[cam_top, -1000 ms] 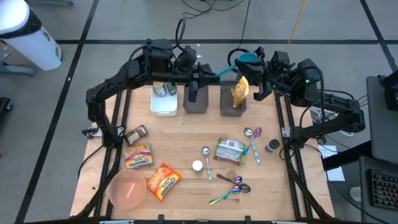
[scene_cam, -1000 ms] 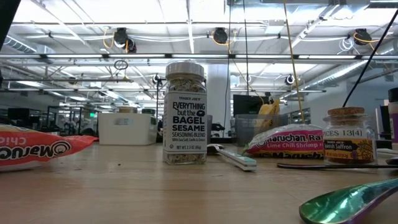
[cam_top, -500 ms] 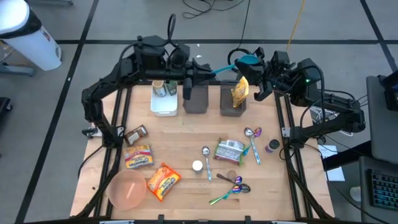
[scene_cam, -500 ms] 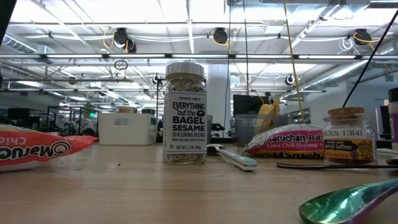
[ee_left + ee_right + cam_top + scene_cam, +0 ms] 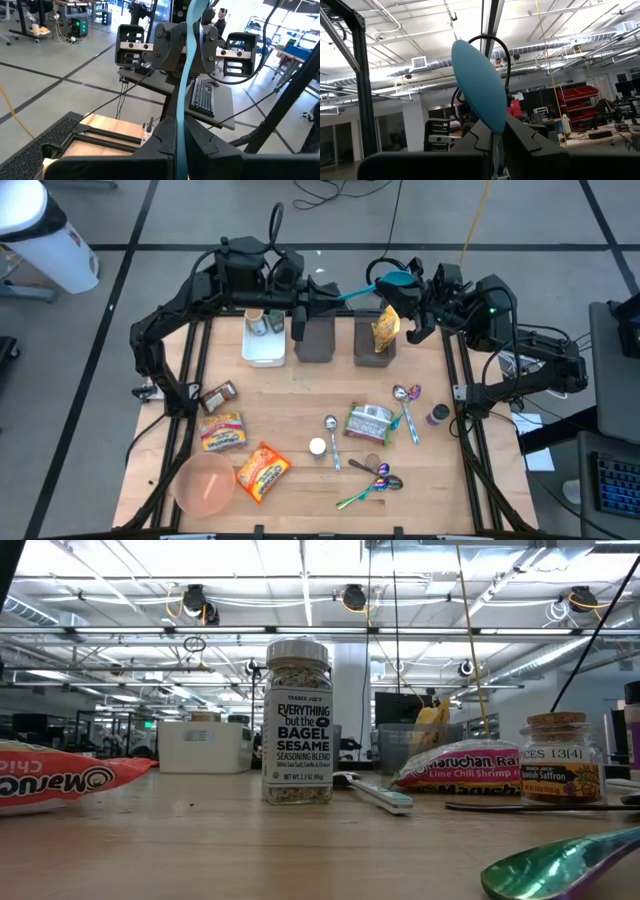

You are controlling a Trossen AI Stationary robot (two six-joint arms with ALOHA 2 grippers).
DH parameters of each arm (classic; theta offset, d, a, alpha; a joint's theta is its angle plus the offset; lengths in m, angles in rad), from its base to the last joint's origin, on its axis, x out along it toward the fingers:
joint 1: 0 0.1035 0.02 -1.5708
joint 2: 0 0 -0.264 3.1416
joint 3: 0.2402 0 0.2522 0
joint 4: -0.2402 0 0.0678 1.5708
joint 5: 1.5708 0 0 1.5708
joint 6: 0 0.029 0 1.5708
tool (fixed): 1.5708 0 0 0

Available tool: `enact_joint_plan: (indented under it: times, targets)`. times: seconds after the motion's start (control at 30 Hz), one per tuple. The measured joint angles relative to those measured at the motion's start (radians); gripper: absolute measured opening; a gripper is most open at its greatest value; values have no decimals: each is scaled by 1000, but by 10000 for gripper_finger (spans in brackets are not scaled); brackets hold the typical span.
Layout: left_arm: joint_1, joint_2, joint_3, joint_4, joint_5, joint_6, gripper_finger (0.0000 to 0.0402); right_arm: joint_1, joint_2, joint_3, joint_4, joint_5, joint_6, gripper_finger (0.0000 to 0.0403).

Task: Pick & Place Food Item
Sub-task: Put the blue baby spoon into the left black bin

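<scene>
While a teal spoon (image 5: 372, 283) is pinched at its handle by the left gripper (image 5: 322, 299) and at its bowl by the right gripper (image 5: 410, 283), both nearly closed, a yellow snack bag (image 5: 386, 326) is seen just below, upright in a grey bin (image 5: 374, 345).

Two arms of matt black links with rounded joint housings. Left arm (image 5: 175, 315): a black cable loops above its wrist block. Right arm (image 5: 530, 355): a small green light glows on its wrist housing, and black cables trail along the links. Left tool (image 5: 179, 150): two flat black fingers (image 5: 160, 150) with stepped inner edges. Right tool (image 5: 496, 145): the same black stepped fingers (image 5: 520, 142). The facing wrist shows silver plates fastened with dark screws.
</scene>
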Motion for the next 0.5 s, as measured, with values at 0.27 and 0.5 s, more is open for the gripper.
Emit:
enact_joint_plan:
  times: [0.27,0.5]
  targets:
    - [0,0,0,-7,1,-15,12,0,-13,-1,4,-1,-37,42]
    - [4,-2,3,12,-19,-42,12,2,-59,-4,1,-18,-94,102]
